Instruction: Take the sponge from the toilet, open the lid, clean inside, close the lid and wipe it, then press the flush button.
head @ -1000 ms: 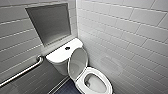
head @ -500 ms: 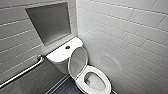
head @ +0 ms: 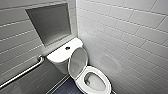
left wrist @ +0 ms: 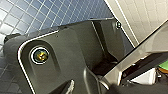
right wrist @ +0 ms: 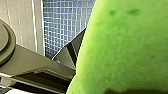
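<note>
Bright green sponge (right wrist: 125,50), apparently clenched in the right end effector, judged light, soft, squashable, best gripped at its pinched middle. Left end effector's state cannot be told. Toilet (head: 60,55) lid (head: 78,61) is raised.

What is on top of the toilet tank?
The dark flush button, in the middle of the tank top. The raised lid covers one edge of it, so that part is unseen.

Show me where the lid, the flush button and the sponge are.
lid (head: 78,61), head view, middle of its raised underside.
flush button (head: 67,48), head view, its dark centre.
sponge (right wrist: 125,50), right wrist view, middle of its green face.
</note>
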Controlling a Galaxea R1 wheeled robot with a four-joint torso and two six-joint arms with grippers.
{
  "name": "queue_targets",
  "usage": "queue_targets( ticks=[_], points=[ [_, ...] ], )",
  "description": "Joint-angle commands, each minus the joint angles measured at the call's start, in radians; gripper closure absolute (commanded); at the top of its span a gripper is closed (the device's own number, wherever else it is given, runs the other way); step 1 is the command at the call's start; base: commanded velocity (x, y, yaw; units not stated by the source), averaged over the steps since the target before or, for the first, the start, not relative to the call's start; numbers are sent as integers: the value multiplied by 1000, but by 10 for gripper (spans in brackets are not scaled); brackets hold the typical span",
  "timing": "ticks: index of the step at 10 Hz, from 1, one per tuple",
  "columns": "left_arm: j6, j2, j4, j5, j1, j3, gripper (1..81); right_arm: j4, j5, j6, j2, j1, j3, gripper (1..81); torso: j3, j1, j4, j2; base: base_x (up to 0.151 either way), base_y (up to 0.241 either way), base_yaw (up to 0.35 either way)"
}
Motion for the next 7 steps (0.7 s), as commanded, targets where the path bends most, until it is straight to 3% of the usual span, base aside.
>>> queue_targets(
  ticks=[1,7],
  points=[
    [3,43,6,-2,9,-89,10,-36,-41,-3,-28,-12,13,811,0,0,0,0,0,0,0],
    [-6,195,7,0,39,-305,10,-35,-47,-3,-6,-4,-14,811,0,-1,0,0,0,0,0]
  ],
)
